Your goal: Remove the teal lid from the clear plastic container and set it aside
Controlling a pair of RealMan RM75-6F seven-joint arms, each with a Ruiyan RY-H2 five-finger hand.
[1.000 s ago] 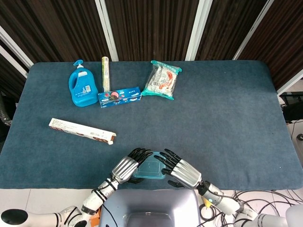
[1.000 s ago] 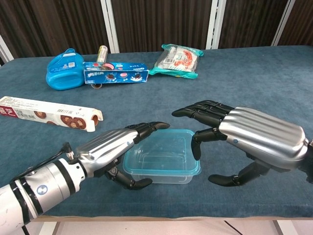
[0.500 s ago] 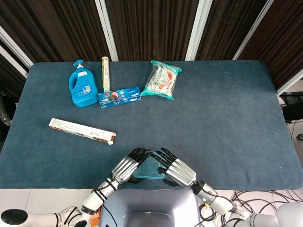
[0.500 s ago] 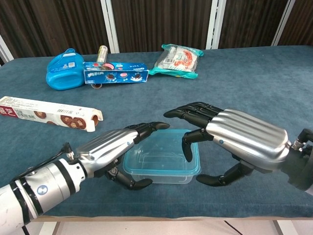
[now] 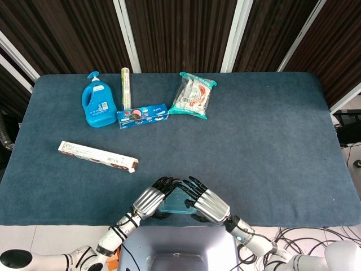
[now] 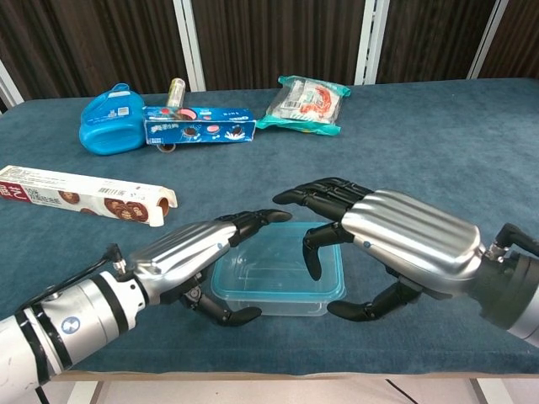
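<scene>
Container [image 6: 274, 278] flat, lid [image 6: 265, 261] up, hands flanking

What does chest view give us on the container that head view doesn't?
Chest only: the container's clear side wall under the teal lid, the left hand's thumb curled at its left side, the right hand's thumb low at its right side. Head only: the whole table outline and the spacing of the items at the back. Both: the two hands flanking the container with fingers over the lid, the blue bottle, the cookie boxes, the snack bag. Lid is still on.
</scene>
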